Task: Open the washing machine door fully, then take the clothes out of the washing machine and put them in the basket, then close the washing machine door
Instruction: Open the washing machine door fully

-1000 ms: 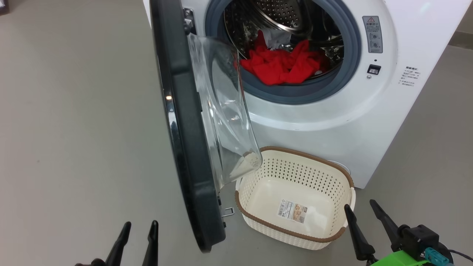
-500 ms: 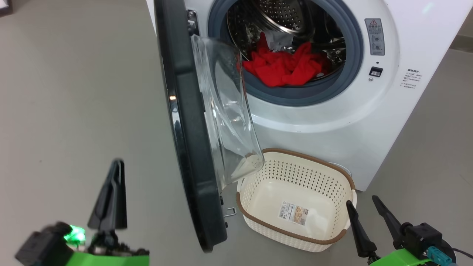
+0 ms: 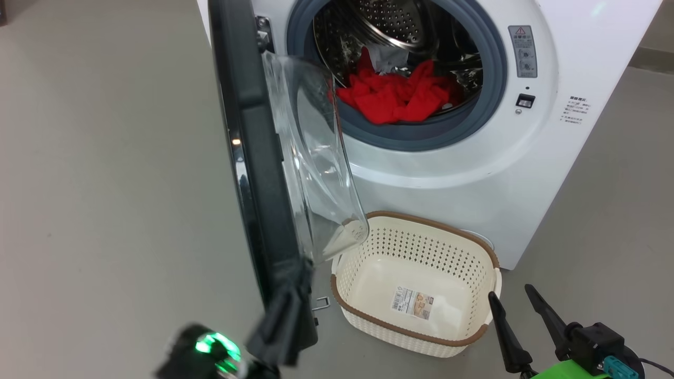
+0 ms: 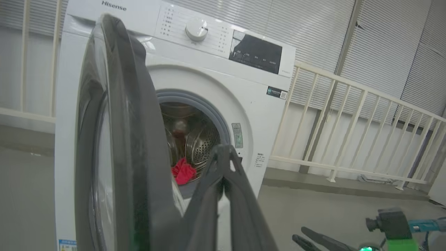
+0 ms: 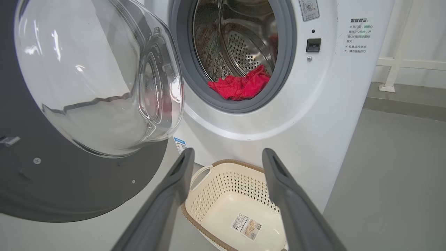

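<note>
Hisense, on the washing machine (image 4: 209, 75) top

Blurry left gripper (image 3: 301, 278) by the washing machine door (image 3: 247, 131), contact indiscernible

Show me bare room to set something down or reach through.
Bare floor left of the washing machine door and right of the basket; the basket is empty; drum mouth free above the clothes. Crowded: door glass beside the basket's left rim.

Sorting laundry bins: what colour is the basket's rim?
Brown, on the cream basket; clearest in the head view.
</note>
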`<state>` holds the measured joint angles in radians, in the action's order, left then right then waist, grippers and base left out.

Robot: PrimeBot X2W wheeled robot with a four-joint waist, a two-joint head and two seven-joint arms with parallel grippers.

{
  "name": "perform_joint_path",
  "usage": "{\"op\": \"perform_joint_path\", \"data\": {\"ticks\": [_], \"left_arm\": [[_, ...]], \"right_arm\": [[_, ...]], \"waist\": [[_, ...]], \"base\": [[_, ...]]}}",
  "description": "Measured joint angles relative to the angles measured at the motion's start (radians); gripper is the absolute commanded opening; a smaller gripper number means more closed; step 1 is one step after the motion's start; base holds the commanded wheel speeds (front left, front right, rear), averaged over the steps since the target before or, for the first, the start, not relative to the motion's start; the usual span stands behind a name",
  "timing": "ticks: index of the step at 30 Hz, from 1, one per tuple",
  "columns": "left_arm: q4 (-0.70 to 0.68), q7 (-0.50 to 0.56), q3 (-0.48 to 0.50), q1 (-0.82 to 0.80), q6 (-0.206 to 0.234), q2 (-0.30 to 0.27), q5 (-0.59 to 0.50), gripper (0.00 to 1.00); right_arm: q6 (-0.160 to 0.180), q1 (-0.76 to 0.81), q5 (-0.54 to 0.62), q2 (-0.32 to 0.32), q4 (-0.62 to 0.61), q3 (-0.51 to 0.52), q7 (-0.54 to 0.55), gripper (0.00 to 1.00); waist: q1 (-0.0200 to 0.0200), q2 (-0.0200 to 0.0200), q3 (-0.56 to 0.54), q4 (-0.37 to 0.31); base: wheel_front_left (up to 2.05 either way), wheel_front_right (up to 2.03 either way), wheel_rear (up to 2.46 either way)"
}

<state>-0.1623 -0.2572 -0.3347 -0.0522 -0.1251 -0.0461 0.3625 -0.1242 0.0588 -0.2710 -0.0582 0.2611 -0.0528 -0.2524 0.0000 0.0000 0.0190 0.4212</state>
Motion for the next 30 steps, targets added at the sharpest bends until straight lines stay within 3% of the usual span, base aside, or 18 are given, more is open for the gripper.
{"op": "perform_joint_path", "data": {"ticks": [5, 9, 19, 25, 30], "left_arm": [[0.157, 0.0, -0.077, 0.018, 0.0, -0.002, 0.039, 0.0], [0.265, 0.0, -0.078, 0.027, 0.0, -0.003, 0.123, 0.0], [0.324, 0.001, -0.048, 0.004, -0.008, 0.0, 0.151, 0.0], [0.326, 0.002, 0.032, 0.015, -0.016, 0.01, 0.145, 0.0], [0.305, 0.002, 0.154, 0.039, 0.012, 0.007, 0.128, 0.0]], "right_arm": [[0.0, 0.0, 0.0, 0.0, -0.001, -0.004, 0.0, 1.0], [0.0, 0.0, 0.0, -0.001, 0.0, -0.016, 0.0, 1.0], [0.0, -0.002, 0.0, -0.001, -0.001, -0.016, 0.0, 1.0], [0.0, -0.002, -0.001, -0.001, -0.004, -0.016, 0.0, 1.0], [0.0, -0.002, -0.001, -0.001, -0.008, -0.017, 0.0, 1.0]], "waist": [[0.0, 0.0, 0.007, -0.005], [0.0, 0.0, 0.012, -0.012], [0.0, 0.0, 0.019, -0.011], [-0.0001, 0.0, 0.016, -0.007], [0.0, 0.0, 0.016, -0.001]], "base": [[0.0, 0.0, 0.0], [0.0, 0.0, 0.0], [0.0, 0.0, 0.0], [0.0, 0.0, 0.0], [0.0, 0.0, 0.0]]}}
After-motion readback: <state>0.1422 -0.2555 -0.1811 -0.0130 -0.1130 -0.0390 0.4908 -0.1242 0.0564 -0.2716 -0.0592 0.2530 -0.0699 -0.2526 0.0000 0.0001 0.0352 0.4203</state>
